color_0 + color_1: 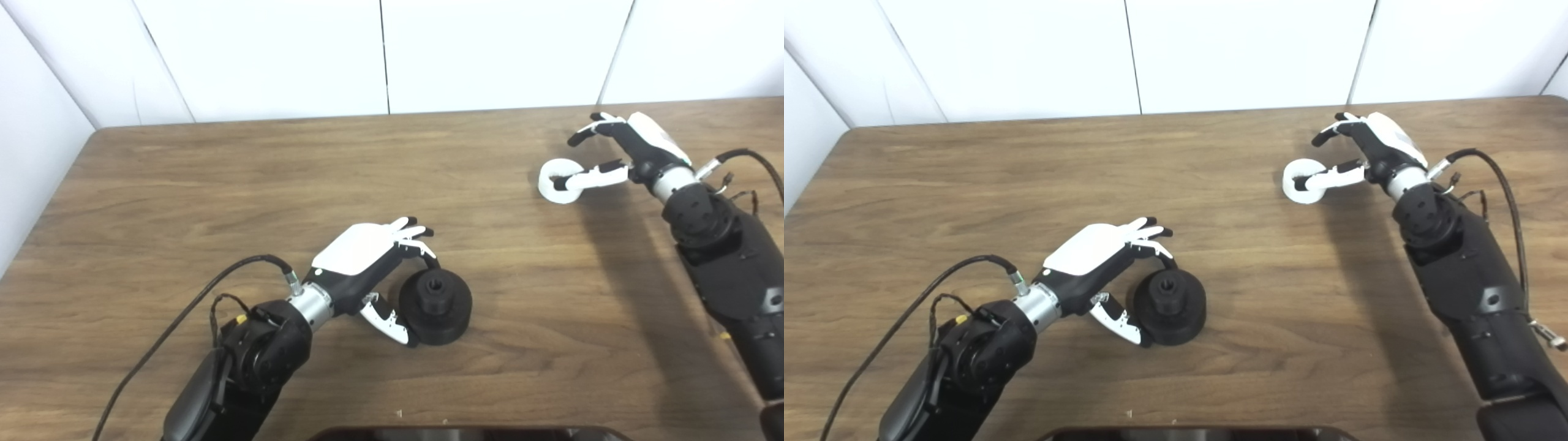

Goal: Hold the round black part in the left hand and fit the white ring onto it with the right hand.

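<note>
The round black part (436,306) stands on the wooden table (245,184), near the front middle, with a raised hub and a hole on top. My left hand (361,257) cups it from the left: the thumb rests against its near-left edge, one finger curls behind it, and the other fingers are stretched out. The part is still resting on the table. The white ring (545,184) lies at the far right. My right hand (637,144) is open just right of it, its thumb reaching onto the ring and its fingers spread above the table.
White wall panels (380,55) rise close behind the table's far edge and along its left side. A dark, flat object (471,433) shows at the bottom edge. Cables (184,312) trail from both wrists. Bare wood lies between the two hands.
</note>
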`<state>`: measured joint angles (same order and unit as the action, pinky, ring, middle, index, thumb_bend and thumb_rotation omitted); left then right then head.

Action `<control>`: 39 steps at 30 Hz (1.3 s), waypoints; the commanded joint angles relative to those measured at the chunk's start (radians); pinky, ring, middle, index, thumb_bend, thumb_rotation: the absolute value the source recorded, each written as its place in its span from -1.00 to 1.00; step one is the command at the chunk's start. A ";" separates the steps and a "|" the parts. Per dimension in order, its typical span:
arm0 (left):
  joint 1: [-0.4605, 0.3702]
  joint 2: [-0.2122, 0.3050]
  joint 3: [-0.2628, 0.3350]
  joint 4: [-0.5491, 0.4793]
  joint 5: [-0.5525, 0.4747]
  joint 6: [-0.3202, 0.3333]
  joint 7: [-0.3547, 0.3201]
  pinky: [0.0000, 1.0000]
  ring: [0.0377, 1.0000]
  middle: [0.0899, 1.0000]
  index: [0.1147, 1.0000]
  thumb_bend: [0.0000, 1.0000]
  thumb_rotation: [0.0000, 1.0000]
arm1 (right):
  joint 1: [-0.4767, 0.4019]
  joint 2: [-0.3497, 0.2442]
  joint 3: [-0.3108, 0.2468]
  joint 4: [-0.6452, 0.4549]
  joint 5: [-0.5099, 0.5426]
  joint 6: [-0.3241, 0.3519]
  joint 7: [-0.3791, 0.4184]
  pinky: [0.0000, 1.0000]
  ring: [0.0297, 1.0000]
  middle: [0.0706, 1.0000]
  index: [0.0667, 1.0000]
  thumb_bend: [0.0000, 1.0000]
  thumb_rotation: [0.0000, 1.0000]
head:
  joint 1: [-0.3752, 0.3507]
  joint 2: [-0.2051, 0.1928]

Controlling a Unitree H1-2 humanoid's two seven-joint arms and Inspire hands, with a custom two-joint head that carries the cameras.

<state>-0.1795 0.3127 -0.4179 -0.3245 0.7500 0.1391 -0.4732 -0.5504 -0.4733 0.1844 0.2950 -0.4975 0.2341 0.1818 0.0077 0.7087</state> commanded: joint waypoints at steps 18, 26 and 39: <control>-0.019 0.009 0.007 -0.005 0.026 -0.002 0.000 0.87 1.00 0.88 0.23 0.74 -0.69 | -0.037 -0.025 0.021 -0.043 0.006 -0.023 0.047 0.99 1.00 0.88 0.39 0.90 -0.16 | -0.001 0.005; -0.020 0.011 0.008 -0.011 0.025 -0.002 -0.004 0.89 1.00 0.88 0.24 0.75 -0.69 | -0.030 -0.020 0.035 -0.047 0.001 -0.025 0.051 0.94 1.00 0.86 0.38 0.90 -0.14 | 0.003 0.007; -0.015 0.010 0.011 -0.013 0.016 -0.008 0.000 0.90 1.00 0.88 0.23 0.74 -0.71 | -0.024 -0.013 0.035 -0.026 0.014 -0.045 0.051 0.85 1.00 0.85 0.36 0.88 -0.21 | 0.004 0.002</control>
<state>-0.1789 0.3116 -0.4163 -0.3215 0.7530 0.1427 -0.4779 -0.5356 -0.4724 0.2311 0.2869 -0.4902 0.2242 0.2466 0.0107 0.7102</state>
